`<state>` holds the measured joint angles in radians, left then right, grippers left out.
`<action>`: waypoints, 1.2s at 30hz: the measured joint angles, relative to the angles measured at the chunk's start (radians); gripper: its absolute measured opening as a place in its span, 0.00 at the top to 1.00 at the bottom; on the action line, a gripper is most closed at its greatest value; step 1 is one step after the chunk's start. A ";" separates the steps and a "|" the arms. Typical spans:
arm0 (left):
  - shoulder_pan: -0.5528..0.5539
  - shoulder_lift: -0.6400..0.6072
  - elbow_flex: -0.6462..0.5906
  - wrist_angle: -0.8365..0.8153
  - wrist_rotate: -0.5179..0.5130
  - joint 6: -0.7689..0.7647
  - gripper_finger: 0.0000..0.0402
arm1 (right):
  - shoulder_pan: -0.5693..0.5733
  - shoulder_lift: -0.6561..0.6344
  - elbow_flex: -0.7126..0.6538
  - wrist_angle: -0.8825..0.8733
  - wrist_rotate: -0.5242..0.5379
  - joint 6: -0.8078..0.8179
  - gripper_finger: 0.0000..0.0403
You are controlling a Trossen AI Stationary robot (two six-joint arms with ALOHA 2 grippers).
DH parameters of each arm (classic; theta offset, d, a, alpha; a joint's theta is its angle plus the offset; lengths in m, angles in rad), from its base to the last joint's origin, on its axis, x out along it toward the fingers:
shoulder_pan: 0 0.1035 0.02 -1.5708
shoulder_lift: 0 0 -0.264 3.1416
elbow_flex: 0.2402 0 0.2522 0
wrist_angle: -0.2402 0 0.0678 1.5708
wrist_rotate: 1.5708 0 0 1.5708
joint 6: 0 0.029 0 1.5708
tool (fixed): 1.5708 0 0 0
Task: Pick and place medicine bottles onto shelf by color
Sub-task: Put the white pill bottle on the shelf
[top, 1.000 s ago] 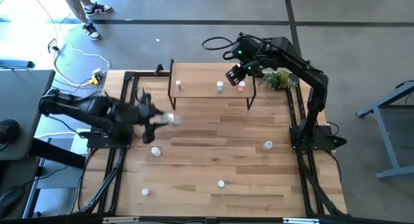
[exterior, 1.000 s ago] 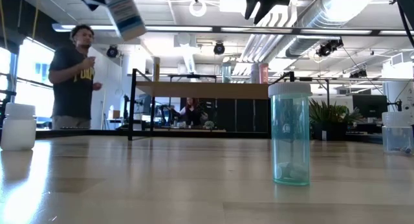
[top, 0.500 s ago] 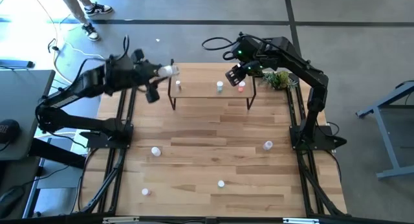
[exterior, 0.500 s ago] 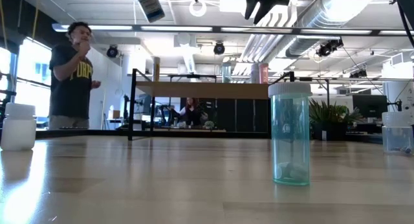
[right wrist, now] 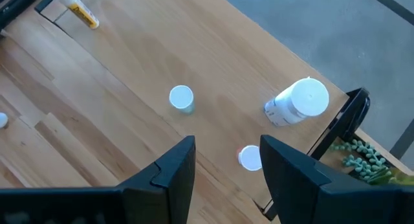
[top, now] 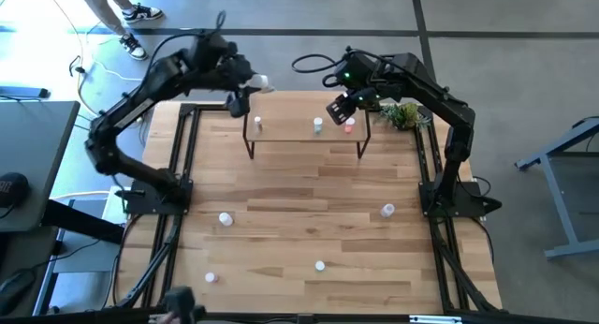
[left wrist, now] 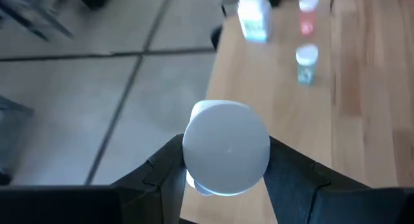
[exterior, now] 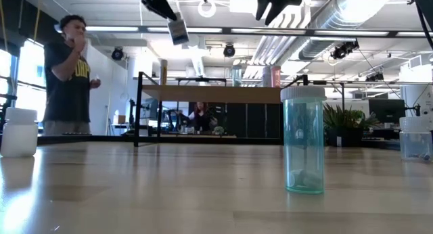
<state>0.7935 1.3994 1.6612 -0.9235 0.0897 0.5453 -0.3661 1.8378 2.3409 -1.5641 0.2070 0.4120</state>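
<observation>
Your left end effector [top: 251,81] is swinging up and away from the near-left of the desk [top: 309,212], where it was a second ago, and is now arriving over the far-left end of the shelf [top: 299,113]. It is carrying a white bottle [left wrist: 226,146], which is sitting clamped between both fingers [left wrist: 294,175] with its cap facing the wrist camera. That means the pick is done and you are entering the placing step; judging by the shelf, the white bottle [left wrist: 253,15] already standing at the far end is probably the group you are aiming for. The red-tinted bottle [top: 349,125] and teal-tinted bottle [top: 318,125] are standing near it. Your right end effector [top: 338,107] is not moving between frames; it is hovering above the shelf's right end, fingers parted and holding nothing. Several bottles [top: 226,218] are still waiting on the desk, including the teal one [exterior: 303,141] closest to the low camera.
</observation>
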 joint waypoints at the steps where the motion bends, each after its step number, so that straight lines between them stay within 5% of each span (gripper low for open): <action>1: 0.010 0.026 0.020 -0.021 0.008 0.014 0.60 | 0.000 0.000 0.000 -0.005 0.000 0.009 0.59; 15: 0.118 0.272 0.128 -0.240 0.119 0.095 0.60 | 0.000 0.000 0.000 -0.006 -0.025 0.061 0.59; 36: 0.118 0.376 0.129 -0.277 0.122 0.078 0.60 | 0.000 0.000 0.000 -0.003 -0.026 0.059 0.59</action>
<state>0.9115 1.7750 1.7904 -1.2009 0.2115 0.6233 -0.3660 1.8378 2.3409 -1.5666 0.1810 0.4713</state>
